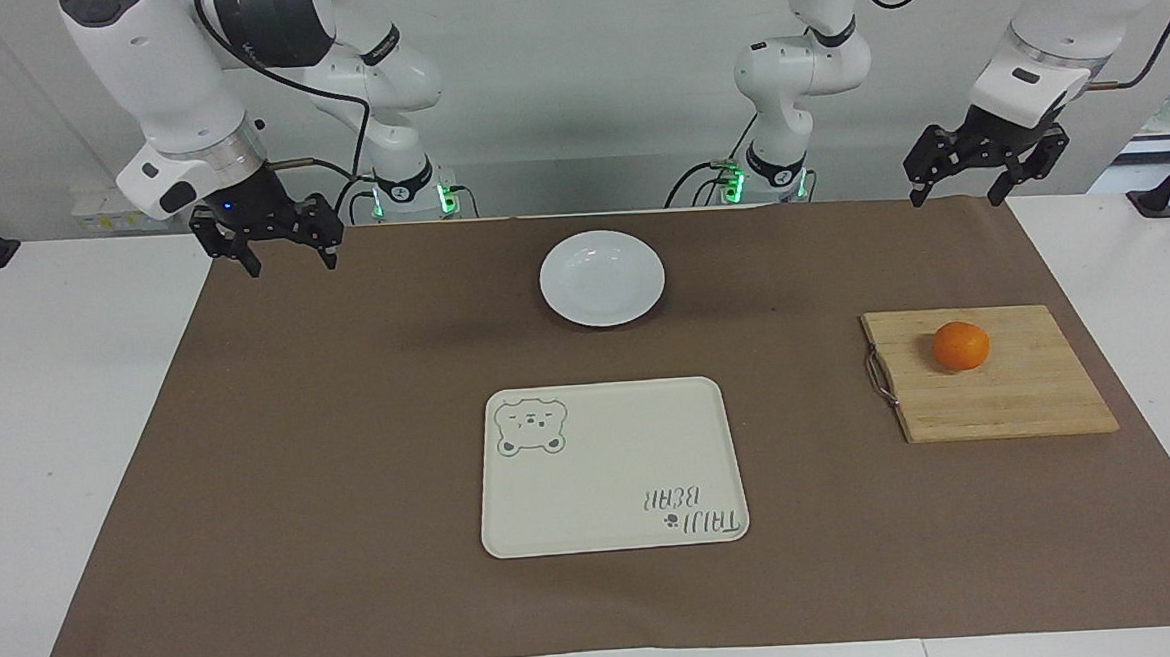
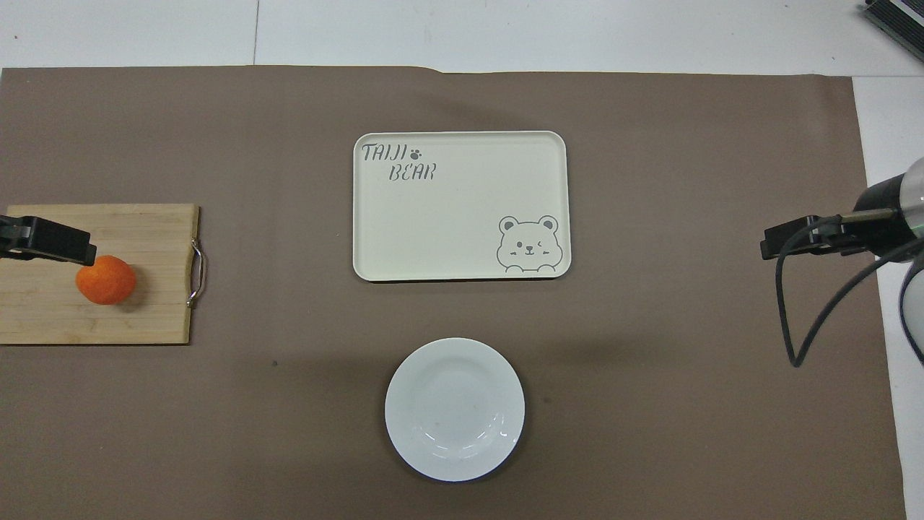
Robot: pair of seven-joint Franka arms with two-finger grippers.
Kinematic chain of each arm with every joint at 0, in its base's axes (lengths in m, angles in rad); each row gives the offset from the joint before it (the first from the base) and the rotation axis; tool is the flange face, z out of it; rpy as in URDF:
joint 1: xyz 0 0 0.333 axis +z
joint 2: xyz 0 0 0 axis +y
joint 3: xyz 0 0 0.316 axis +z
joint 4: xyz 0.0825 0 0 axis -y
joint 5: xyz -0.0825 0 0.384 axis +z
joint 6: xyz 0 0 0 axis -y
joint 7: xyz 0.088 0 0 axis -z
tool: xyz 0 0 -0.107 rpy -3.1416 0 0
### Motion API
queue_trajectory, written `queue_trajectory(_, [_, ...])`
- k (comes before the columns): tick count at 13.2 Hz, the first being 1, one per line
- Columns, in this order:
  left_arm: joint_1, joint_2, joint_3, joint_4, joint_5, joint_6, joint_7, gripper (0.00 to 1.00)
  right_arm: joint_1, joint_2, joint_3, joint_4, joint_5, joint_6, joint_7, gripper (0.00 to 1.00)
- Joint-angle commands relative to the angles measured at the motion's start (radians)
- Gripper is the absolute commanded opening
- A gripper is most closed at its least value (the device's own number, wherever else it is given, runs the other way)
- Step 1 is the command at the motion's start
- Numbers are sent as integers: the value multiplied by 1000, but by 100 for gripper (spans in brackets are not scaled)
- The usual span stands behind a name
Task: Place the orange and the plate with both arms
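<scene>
The orange [image 1: 960,345] is sitting on a wooden board [image 1: 1009,396] toward the left arm's end of the bench [image 1: 70,446]. The white plate [image 1: 601,278] is lying on the brown mat [image 1: 350,431], near the robots. A cream tray [image 1: 610,465] with a bear on it is lying farther from the robots than the plate.

The left hand [image 1: 958,189] is hanging in the air with its fingers spread, holding nothing, maybe over the wooden board. The right hand [image 1: 293,256] is hanging over the mat's right side, fingers spread, holding nothing.
</scene>
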Motion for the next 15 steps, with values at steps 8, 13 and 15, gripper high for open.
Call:
queue_trajectory(8, [9,-2,-5,0,1,-2,16,100,-12,8,10,18,-6,-16,18,100])
queue_trajectory(13, [0,-3,-8,0,1,-12,15,100,-12,8,10,18,-6,-16,18,100])
queue_trajectory(15, [0,-3,-8,0,1,-11,16,100,-12,8,10,18,-6,-16,18,100])
